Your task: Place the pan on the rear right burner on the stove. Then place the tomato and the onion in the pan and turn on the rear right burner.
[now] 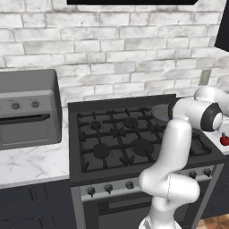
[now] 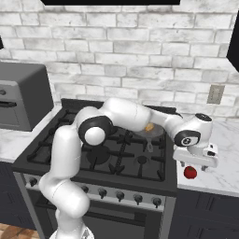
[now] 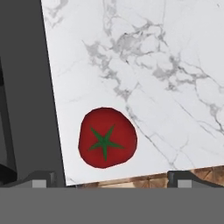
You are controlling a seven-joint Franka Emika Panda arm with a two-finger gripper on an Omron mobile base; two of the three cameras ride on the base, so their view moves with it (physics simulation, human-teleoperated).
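The pan [image 2: 150,131] sits on the rear right burner of the stove [image 2: 70,140] with the onion [image 2: 149,126] in it, so I judge the tomato step is in hand. The tomato [image 3: 107,138] lies on the marble table [image 3: 166,65], close to the edge that meets the stove and near the front edge. My fingers [image 3: 43,178] stand apart, holding nothing, above it. Next I must centre over the tomato, descend until the tips straddle it, then close gently, since it may roll
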